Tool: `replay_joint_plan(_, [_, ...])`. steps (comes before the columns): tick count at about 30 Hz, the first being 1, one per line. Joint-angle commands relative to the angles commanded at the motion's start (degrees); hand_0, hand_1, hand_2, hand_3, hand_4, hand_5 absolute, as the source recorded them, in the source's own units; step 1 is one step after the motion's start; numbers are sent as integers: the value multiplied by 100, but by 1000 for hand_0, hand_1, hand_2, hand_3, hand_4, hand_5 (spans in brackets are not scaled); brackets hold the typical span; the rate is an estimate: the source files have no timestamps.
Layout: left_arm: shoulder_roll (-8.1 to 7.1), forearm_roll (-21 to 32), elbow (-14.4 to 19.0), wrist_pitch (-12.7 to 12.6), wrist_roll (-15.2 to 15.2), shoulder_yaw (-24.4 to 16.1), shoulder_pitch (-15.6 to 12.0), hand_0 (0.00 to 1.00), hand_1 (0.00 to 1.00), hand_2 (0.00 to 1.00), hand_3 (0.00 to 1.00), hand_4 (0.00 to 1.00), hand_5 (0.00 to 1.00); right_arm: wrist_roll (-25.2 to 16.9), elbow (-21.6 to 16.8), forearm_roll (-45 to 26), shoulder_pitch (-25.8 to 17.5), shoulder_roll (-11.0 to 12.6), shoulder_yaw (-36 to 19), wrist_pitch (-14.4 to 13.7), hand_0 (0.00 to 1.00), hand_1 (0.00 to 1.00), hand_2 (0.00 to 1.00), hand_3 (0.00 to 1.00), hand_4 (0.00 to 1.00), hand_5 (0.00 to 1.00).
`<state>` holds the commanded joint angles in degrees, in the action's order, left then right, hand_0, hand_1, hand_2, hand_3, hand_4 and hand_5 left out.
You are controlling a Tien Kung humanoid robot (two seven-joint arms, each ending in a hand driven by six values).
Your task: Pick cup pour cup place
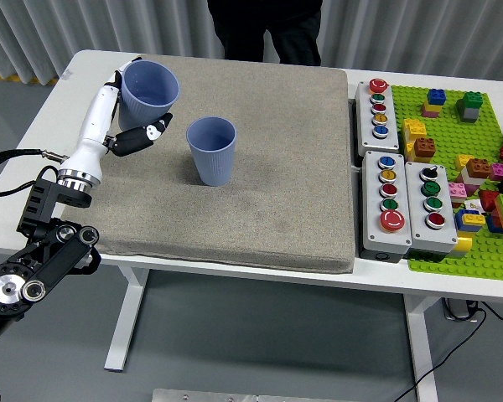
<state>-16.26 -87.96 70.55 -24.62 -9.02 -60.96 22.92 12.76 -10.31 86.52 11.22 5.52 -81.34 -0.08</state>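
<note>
The left hand is wrapped around the held cup, thumb across its front and fingers behind, carrying it tilted slightly above the grey mat at the table's far left. The second cup stands upright just right of it. Both look like light, thin plastic that could flex or slip, so a mid-wall grip seems safest.

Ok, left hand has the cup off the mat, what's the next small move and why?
Probably carry the held cup right until its rim is above the standing cup, then begin tipping. The left hand grips it raised and only slightly tilted, and it sits to the left of the standing cup's open mouth, so pouring now would likely miss onto the mat.
</note>
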Motion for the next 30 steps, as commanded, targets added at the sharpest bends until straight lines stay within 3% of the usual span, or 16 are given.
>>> replay_joint_plan(2, [2, -6, -7, -71, -21, 16, 2, 552, 604, 753, 803, 636, 115, 1, 0, 3, 3, 1, 1, 2, 696, 678, 610, 595, 2, 129])
replay_joint_plan(3, [2, -10, -9, -85, -25, 20, 3, 532, 590, 667, 711, 632, 119, 1, 0, 4, 3, 1, 1, 3, 696, 678, 611, 595, 2, 125])
replay_joint_plan(18, [-42, -185, 19, -193, -38, 95, 61, 530, 584, 643, 679, 629, 125, -2, 0, 15, 8, 10, -10, 6, 696, 679, 610, 595, 2, 121])
replay_joint_plan(30, [-188, -1424, -25, -178, 212, 310, 242, 526, 583, 634, 654, 615, 129, 1, 0, 3, 5, 11, 3, 3, 695, 678, 610, 595, 2, 120])
